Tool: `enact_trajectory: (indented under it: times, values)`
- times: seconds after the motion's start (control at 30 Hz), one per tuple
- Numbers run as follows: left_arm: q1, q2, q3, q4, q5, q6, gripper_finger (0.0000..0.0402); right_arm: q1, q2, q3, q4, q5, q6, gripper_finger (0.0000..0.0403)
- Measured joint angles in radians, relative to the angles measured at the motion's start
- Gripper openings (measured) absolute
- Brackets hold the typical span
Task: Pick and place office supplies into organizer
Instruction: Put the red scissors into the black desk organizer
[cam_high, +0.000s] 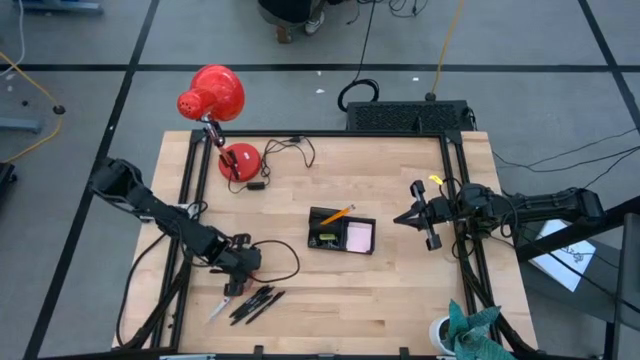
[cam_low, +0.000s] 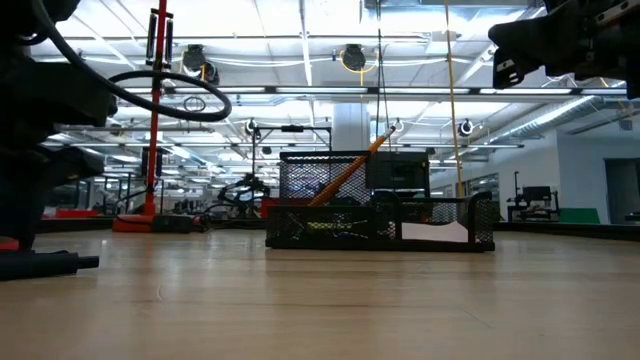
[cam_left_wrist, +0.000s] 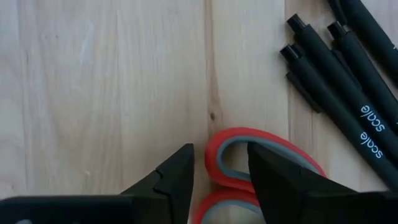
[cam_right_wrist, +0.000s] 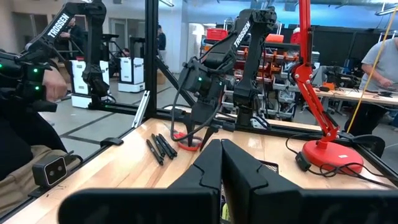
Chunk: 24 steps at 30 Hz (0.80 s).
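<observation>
The red-handled scissors (cam_high: 224, 301) lie flat near the table's near-left corner, beside several black pens (cam_high: 258, 303). My left gripper (cam_left_wrist: 221, 177) is open and low over the scissors. One finger stands outside a red handle loop (cam_left_wrist: 217, 155) and the other over its hole. The black organizer (cam_high: 342, 232) sits mid-table with an orange pencil (cam_high: 338, 213) leaning in it and a pink pad (cam_high: 360, 237) inside. My right gripper (cam_high: 415, 215) is shut and hovers right of the organizer, holding nothing. My left gripper comes at the scissors from above, pointing down, with the rim of one handle loop (cam_left_wrist: 214, 165) between its open fingers. The scissors lie flat on the table. I cannot tell whether either finger touches the rim.
A red desk lamp (cam_high: 215, 95) stands on its base (cam_high: 240, 160) at the far left, its cord trailing on the wood. A black box (cam_high: 405, 115) sits beyond the far edge. A cup with teal cloth (cam_high: 465, 330) is at the near-right corner. People stand in the room behind (cam_right_wrist: 379, 62).
</observation>
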<state>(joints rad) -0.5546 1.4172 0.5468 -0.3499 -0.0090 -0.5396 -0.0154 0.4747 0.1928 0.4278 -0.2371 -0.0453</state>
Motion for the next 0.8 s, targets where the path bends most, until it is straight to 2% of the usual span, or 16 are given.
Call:
enact_trajectory:
  times: [0.1,0.23,0.3,0.5,0.67,0.8]
  values:
    - [-0.013,0.002,-0.001,0.019,-0.004,0.024,0.012,0.0,0.0,0.0,0.002,0.0,0.0,0.0]
    - [-0.022,0.004,-0.002,0.043,0.008,0.026,0.0042,0.0,0.0,0.0,0.002,0.0,0.0,0.0]
    - [-0.022,0.005,-0.002,0.058,0.024,0.014,0.0016,0.0,0.0,0.0,0.002,0.0,0.0,0.0]
    - [-0.057,0.007,-0.001,0.127,-0.009,0.08,0.0014,0.0,0.0,0.0,0.002,0.0,0.0,0.0]
    - [-0.08,0.008,0.021,0.096,-0.079,0.103,0.0002,0.0,0.0,0.0,0.003,0.0,0.0,0.0]
    - [-0.087,0.009,0.06,0.008,-0.114,0.112,0.0001,0.0,0.001,0.0,0.01,0.0,0.0,0.0]
